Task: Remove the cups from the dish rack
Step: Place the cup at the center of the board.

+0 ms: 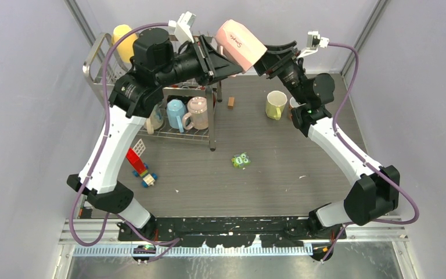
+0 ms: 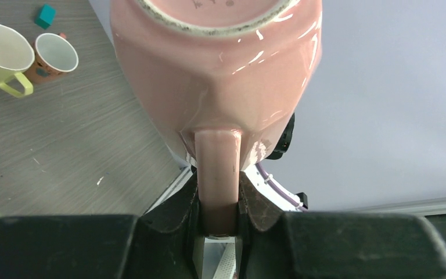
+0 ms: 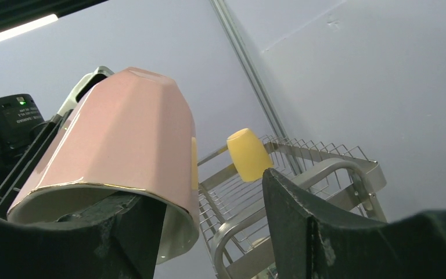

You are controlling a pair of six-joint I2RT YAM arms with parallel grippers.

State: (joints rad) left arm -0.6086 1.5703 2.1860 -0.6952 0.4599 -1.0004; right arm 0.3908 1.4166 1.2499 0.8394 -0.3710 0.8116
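Gripping the handle of a glossy pink faceted ceramic mug, the left tool was clenched, its two dark fingers pressed against either side of the handle. The mug was held high in the air between the two arms, off the right end of the shiny steel wire dish rack and well above the grey wood-grain counter, its base turned toward the left wrist camera and its mouth toward the right arm.

The right tool stood at the mug's mouth with its jaws released. One finger lay at or just inside the rim and the other stood apart from the outer wall, with clear space between them. Whether the nearer finger touched the rim could not be told.

A plain yellow ceramic mug sat upside down on the rack's upper tier at the far left. A light blue handled mug and a pale pinkish-beige handled mug stood side by side on the lower tier.

A lime-yellow handled mug stood upright on the counter to the right, with a small orange-walled mug just beside it. A teal cube lay near that pair. Coloured toy blocks lay near the left arm, and a small green printed object lay mid-counter.
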